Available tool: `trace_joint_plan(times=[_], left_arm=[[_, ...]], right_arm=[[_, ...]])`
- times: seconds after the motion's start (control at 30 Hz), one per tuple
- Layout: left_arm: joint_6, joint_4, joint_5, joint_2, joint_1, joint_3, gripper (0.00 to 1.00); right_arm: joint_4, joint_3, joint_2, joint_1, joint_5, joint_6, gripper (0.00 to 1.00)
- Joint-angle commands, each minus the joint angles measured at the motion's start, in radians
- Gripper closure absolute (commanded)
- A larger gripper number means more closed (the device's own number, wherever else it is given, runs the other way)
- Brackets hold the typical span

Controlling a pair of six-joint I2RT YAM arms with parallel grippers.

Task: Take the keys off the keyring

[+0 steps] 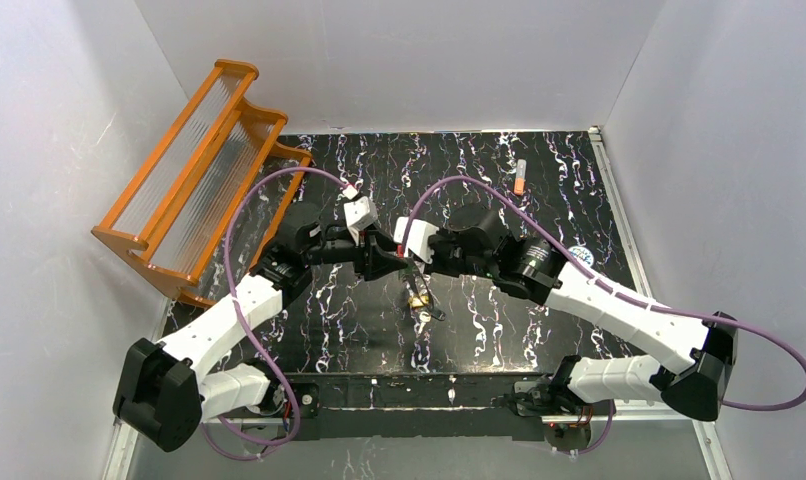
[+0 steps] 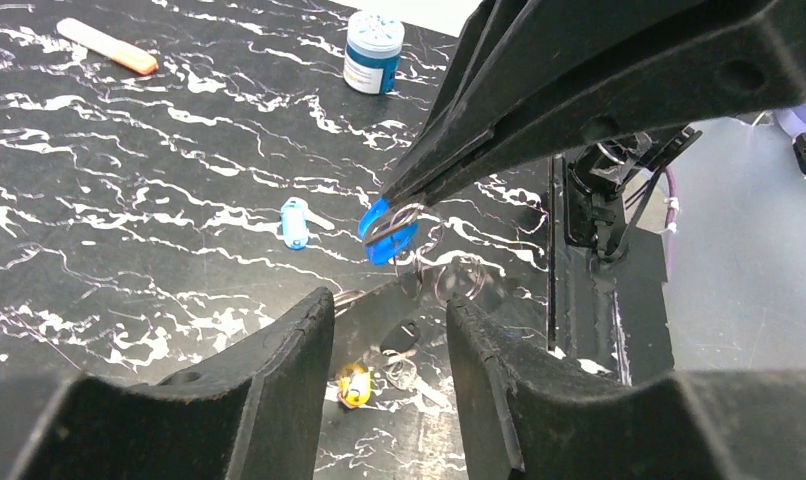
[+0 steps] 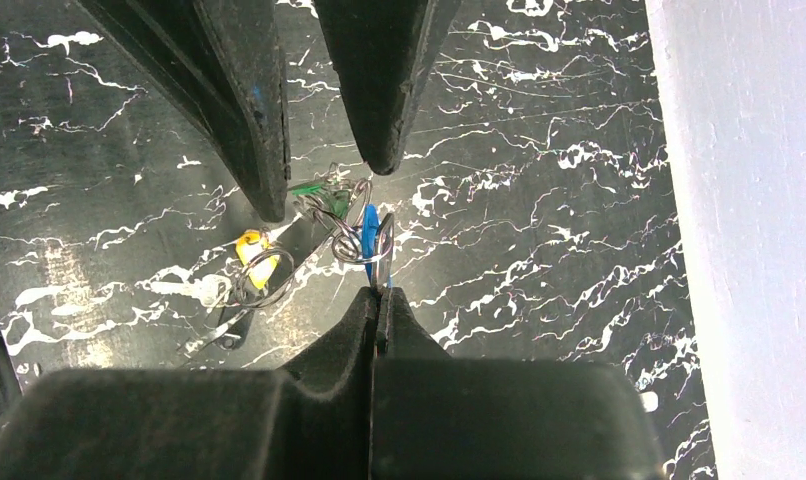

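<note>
- Table (image 1: 499,200): dark marbled top serving as the work area, w/ both arms reaching in and meeting mid-table over the key bunch.
- Orange rack (image 1: 194,165): sitting at the far-L edge, well apart from the work, playing no part right now.
- R gripper (image 3: 381,296): fingers pressing fully together, pinching the blue-headed key (image 3: 369,235) by its edge. A wire loop is prob. caught in the pinch too. It seems to be acting as the anchor, holding the bunch up so the other arm can work on it.
- L gripper (image 2: 389,305): fingers standing apart, squeezing nothing. It is facing the R one nose-to-nose and straddling the hanging metal, prob. lining up a grab on the next key or the ring.
- Keyring (image 2: 457,278): thin grey wire hanging just under the R tips, btwn the two grippers. Several loops are overlapping, so I can't tell which is the main one.
- Green-headed key (image 3: 314,190) and yellow-headed key (image 3: 254,250): trailing from the loops, seemingly attached. The yellow one is drooping lowest, toward the table.
- Loose light-blue key (image 2: 295,222): lying alone on the table, apart from the bunch, so at least one key looks off already and the job is partway.
- Blue-and-white tub (image 2: 373,52) and orange-and-white tube (image 2: 107,45): resting far off, not involved.
</note>
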Motion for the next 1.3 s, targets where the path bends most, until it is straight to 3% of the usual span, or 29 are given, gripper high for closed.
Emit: trace_joint_plan(times=[0.0, 0.17, 0.33, 0.6, 0.83, 0.97, 1.13, 1.27], left_arm=[[0.070, -0.051, -0.008, 0.004, -0.019, 0.068, 0.58], [0.085, -0.060, -0.019, 0.015, -0.036, 0.083, 0.63], [0.125, -0.104, -0.029, 0.027, -0.039, 0.095, 0.75], [0.163, -0.142, -0.038, 0.040, -0.048, 0.095, 0.76], [0.159, -0.142, -0.020, 0.062, -0.057, 0.118, 0.85], [0.161, -0.140, -0.006, 0.063, -0.057, 0.119, 1.00], [0.129, -0.099, 0.005, 0.044, -0.056, 0.092, 1.00], [0.008, 0.042, 0.030, 0.034, -0.040, 0.033, 1.00]], right_arm=[[0.023, 0.068, 0.014, 0.004, 0.009, -0.005, 0.99], [0.019, 0.077, 0.031, 0.003, 0.011, -0.001, 0.99], [0.017, 0.079, 0.032, 0.005, 0.010, 0.000, 0.99], [0.006, 0.082, 0.028, 0.006, 0.009, 0.005, 0.99], [0.004, 0.084, 0.037, 0.005, 0.002, 0.007, 0.99], [0.003, 0.080, 0.039, 0.005, 0.009, 0.007, 0.99], [0.029, 0.038, 0.013, 0.004, 0.049, 0.017, 0.99], [0.056, -0.012, -0.029, 0.004, 0.074, 0.037, 0.99]])
